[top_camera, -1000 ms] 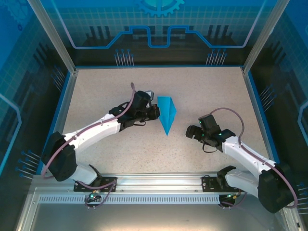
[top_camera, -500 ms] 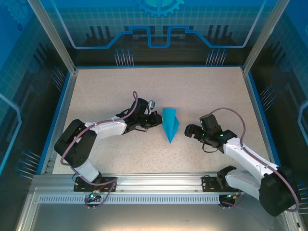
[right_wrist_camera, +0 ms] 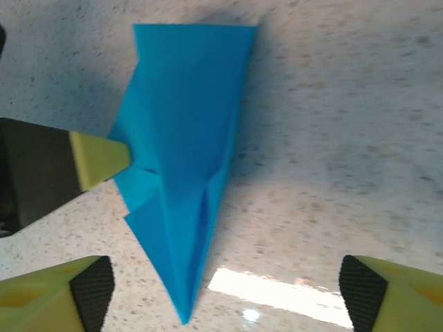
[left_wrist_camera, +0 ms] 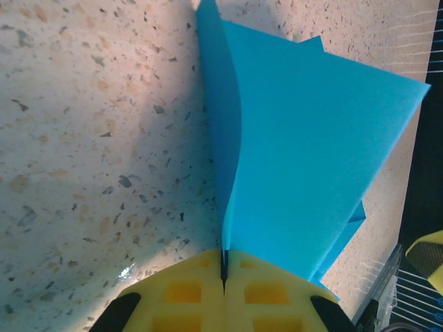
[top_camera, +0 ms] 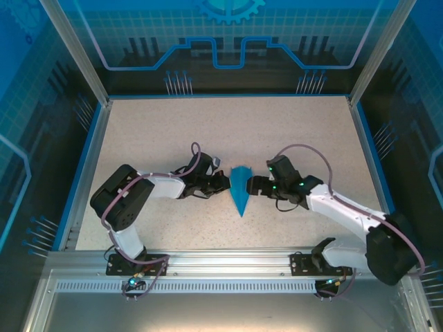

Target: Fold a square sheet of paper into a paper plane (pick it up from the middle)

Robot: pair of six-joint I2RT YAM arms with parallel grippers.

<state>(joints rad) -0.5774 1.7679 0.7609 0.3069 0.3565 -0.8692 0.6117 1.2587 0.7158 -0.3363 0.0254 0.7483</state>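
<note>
Paper plane (top_camera: 240, 189) lies near the middle of the table (top_camera: 311, 131), pointed tip toward the near edge, blunt end away. It sits between the two tools.

Left tool (top_camera: 223, 182) comes in from the plane's left side. In the left wrist view its yellow fingers (left_wrist_camera: 187, 290) are pressed together, clamped on an edge of the teal paper (left_wrist_camera: 304, 159). The sheet's layers fan upward from the pinch, and the lower layers are mostly hidden behind the top one. The paper's upper end is cut off by the frame edge.

Right tool (top_camera: 253, 185) sits just beside the plane's right edge. From above I cannot tell whether it touches the paper — the fingertips are too small to make out. The right wrist view is soft and blurred. There the tool (right_wrist_camera: 225, 280) has its fingers (right_wrist_camera: 66, 294) wide apart, holding nothing, both cropped at the bottom corners, with the plane's tip (right_wrist_camera: 183, 315) low between them. The left tool's yellow fingertip (right_wrist_camera: 97, 160) meets the plane's side there — the fingertip is in plain view over the paper's edge.
</note>
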